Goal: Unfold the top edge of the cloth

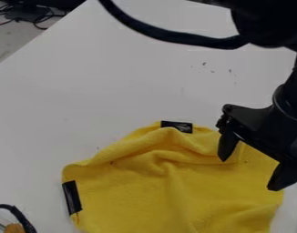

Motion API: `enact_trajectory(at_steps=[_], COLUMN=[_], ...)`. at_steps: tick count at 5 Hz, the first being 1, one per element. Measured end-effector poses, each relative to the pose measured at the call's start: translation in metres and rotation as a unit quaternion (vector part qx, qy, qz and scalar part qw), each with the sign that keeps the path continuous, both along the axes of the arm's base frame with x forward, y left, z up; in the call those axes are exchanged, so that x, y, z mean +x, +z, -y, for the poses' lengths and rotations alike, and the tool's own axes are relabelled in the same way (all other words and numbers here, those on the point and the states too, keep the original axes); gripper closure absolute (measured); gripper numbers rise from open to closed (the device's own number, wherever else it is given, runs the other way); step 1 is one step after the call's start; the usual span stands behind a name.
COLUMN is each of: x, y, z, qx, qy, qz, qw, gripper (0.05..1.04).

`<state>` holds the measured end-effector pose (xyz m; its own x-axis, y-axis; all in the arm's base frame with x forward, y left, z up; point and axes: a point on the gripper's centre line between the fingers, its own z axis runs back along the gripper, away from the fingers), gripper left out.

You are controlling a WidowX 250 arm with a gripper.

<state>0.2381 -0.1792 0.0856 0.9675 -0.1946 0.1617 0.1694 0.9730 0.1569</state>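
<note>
The yellow cloth (206, 195) lies rumpled across the lower part of the camera view. Its top edge is curled, with raised folds running from the left corner toward the upper right. Black patches mark it at the top edge (177, 126) and the left edge (72, 197). Over the cloth's upper right part hangs the black gripper (253, 166), open, its two fingers wide apart. Yellow fabric shows below and between them; whether a fingertip touches it I cannot tell. The gripper hides part of the cloth's upper right edge.
The cloth rests on a white table (102, 86). A black cable (169, 35) loops from the arm across the top. At the lower left corner are a dark curved object (18, 215) and a small orange-brown piece (14, 228). Beyond the table's upper left edge, wires lie on the floor.
</note>
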Motion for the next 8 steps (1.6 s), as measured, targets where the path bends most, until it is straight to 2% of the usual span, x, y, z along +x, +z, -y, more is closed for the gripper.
enact_trajectory(at_steps=[1, 3, 4, 5, 6, 7, 8], x=[0.028, 0.097, 0.101, 0.091, 0.096, 0.102, 0.12], y=[-0.004, -0.014, -0.022, -0.04, -0.044, -0.064, -0.073], z=[-0.01, -0.063, -0.086, -0.104, -0.112, -0.118, -0.123], qx=[0.041, 0.05, 0.053, 0.058, 0.038, 0.034, 0.023], qy=[-0.009, -0.049, -0.044, -0.03, -0.035, -0.049, -0.068], qz=[0.017, 0.027, 0.025, 0.017, 0.023, 0.015, 0.013], qw=[0.999, 0.9972, 0.9973, 0.9977, 0.9984, 0.9981, 0.9973], gripper=[0.083, 0.083, 0.083, 0.083, 0.083, 0.083, 0.083])
